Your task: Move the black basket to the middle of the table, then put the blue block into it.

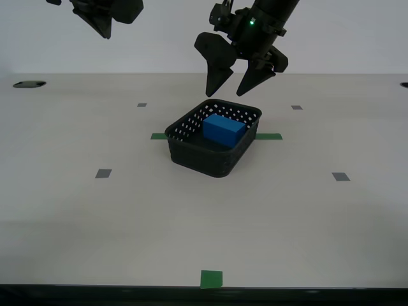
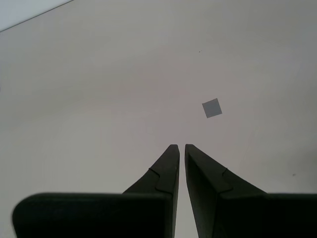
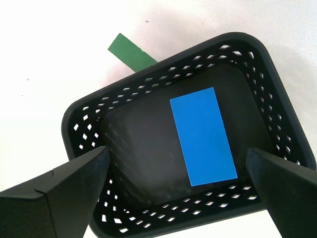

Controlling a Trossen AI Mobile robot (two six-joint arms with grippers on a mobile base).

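The black basket [image 1: 213,141] sits near the middle of the table [image 1: 76,210], right on the line of green tape [image 1: 268,136] that sticks out from both of its sides, so it looks like it was put there on purpose to mark the middle. The blue block [image 1: 224,129] lies flat on the floor inside the basket, over toward the 1 o'clock wall in the exterior view. Nothing is holding it. My first gripper [image 1: 239,81] hangs in the air at about 12 o'clock from the basket, above the far rim. Its two fingers are spread wide and hold nothing, which fits a claw that is done letting go. In the first wrist view the block [image 3: 202,136] shows between the two spread fingers, well below them. My second gripper [image 2: 178,148] is up high at about 10 o'clock, well apart from the basket, over bare table near a small grey square [image 2: 212,108]. Its fingers are almost pressed together with only a thin gap and pinch nothing. I think both jobs look done.
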